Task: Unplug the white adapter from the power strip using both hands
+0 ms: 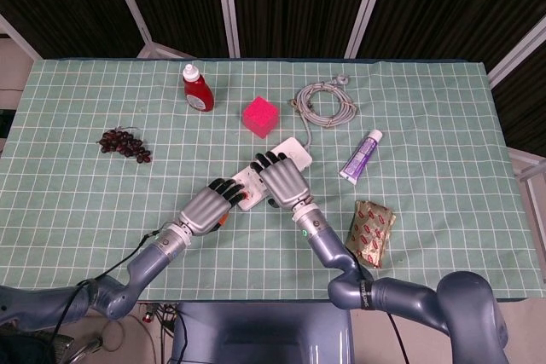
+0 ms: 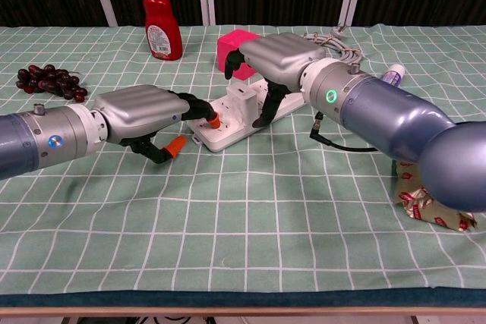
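The white power strip point(image 2: 225, 131) lies slanted at mid-table, and the white adapter point(image 2: 241, 99) stands plugged into it. My left hand point(image 2: 141, 115) rests its orange-tipped fingertips point(image 2: 213, 120) on the strip's near end and holds nothing. My right hand point(image 2: 277, 57) arches over the adapter, its thumb down on the adapter's right side and its fingers hanging past the far-left side. No frame shows a closed grip. In the head view the left hand point(image 1: 209, 205) and the right hand point(image 1: 281, 180) cover part of the power strip point(image 1: 294, 152), and the adapter is hidden.
A red sauce bottle point(image 1: 198, 89), a pink cube point(image 1: 261, 116) and a coiled grey cable point(image 1: 326, 101) lie behind the strip. A purple tube point(image 1: 362, 156) and a gold-red snack packet point(image 1: 372, 231) are to the right, and dark grapes point(image 1: 124, 143) are far left.
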